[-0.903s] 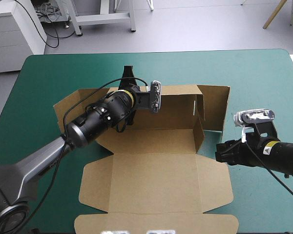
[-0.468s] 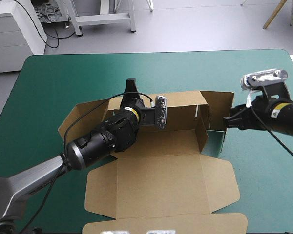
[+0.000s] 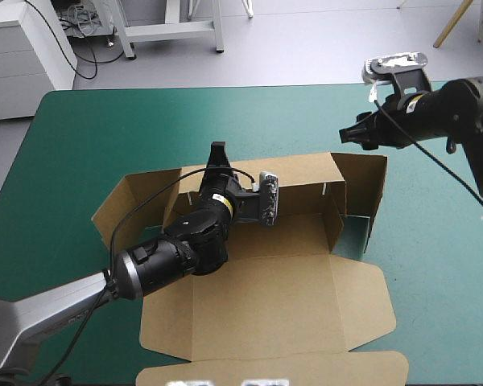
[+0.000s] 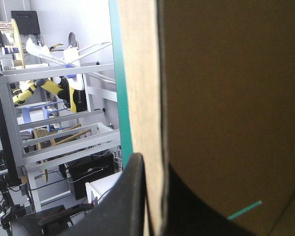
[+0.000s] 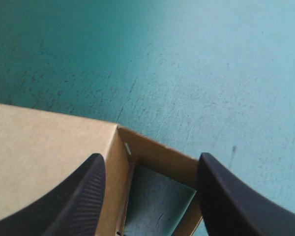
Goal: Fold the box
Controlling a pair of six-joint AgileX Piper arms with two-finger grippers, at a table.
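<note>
L gripper (image 3: 217, 158) is clamping the rear wall of the brown box (image 3: 266, 305), R gripper (image 3: 352, 135) is hovering open above its far corner, risking the wall slipping & flopping flat if the clamp's loose.

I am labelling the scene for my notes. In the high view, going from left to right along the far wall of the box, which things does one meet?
Left flap of the box → left gripper, shut on the far wall → right gripper, open.

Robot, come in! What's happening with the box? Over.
Left jaws shut on far wall of brown board box. Right jaws open above its far right corner. Nothing blocking.
</note>
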